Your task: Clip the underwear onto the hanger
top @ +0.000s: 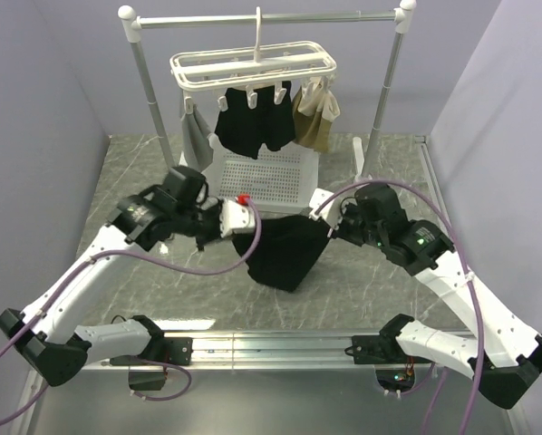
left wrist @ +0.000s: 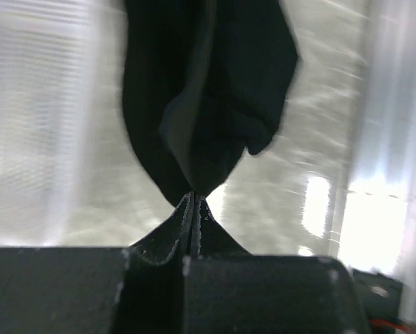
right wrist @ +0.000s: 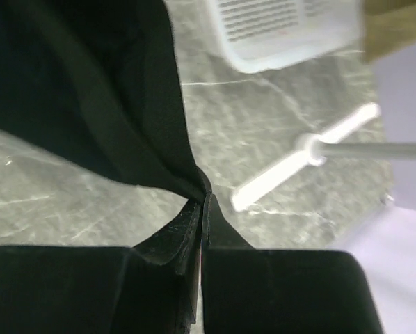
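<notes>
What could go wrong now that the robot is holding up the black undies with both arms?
1. The left tool and right tool each pinch only a small bit of the underwear, so it might slip out.
2. The hanger already carries a black garment and a tan garment, so lifting there could bump them.

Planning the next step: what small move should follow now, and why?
Probably lift the left end effector and right end effector together toward the hanger: each pinches the underwear, which is stretched between them, well below it.
</notes>
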